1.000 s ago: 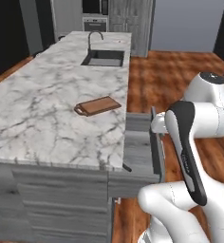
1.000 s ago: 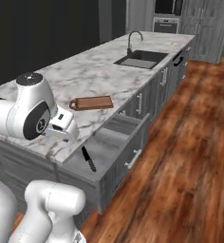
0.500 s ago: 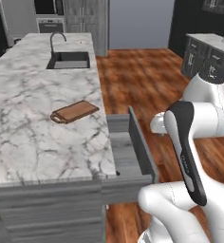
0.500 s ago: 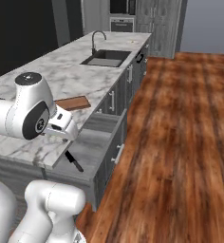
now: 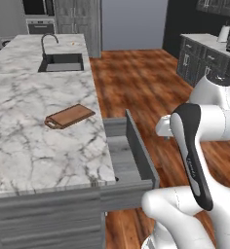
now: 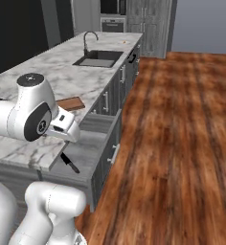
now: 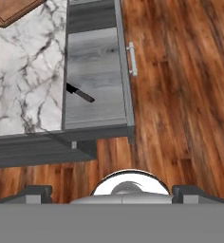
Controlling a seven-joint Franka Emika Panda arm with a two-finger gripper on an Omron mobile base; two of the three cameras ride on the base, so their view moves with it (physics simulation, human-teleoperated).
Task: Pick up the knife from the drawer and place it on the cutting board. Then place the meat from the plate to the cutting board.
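My tool (image 7: 111, 190) hangs with its jaws spread wide and holding nothing, looking down on the open, shallow grey wood-grain drawer (image 7: 96, 71). The slim all-dark knife (image 7: 79, 93) lies on the drawer floor at the side tucked under the marble counter (image 7: 23, 71), ahead of my tool and to its left in the hand view, its long axis slanted across the drawer. The small brown wooden cutting board (image 5: 69, 115) sits on the counter beyond the drawer.

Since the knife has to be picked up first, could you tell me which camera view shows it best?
The hand view: it looks straight down into the open drawer, where the knife lies by the counter-side edge, partly under the marble top. The right base view shows it smaller and at a slant. In the left base view I cannot make it out.
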